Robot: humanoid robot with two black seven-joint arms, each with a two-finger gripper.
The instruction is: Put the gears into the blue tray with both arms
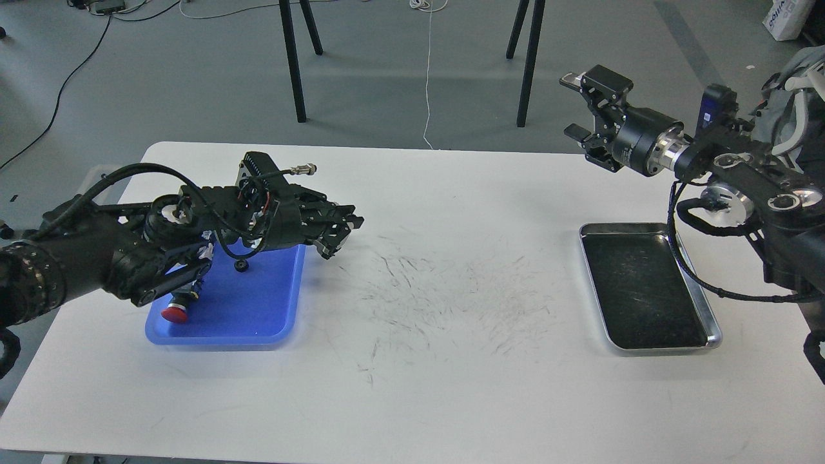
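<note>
The blue tray lies at the table's left. One small black gear rests on its floor near the middle. My left arm reaches across the tray, and my left gripper hangs just past the tray's far right corner, over the white table, nearly closed with nothing between its fingers. The arm hides part of the tray. My right gripper is held high over the table's right part, open and empty, well away from the tray.
A push-button with a red cap lies in the blue tray's near left part. A silver metal tray with a dark, bare bottom sits at the right. The white table carries scuff marks mid-way. Black stand legs rise behind.
</note>
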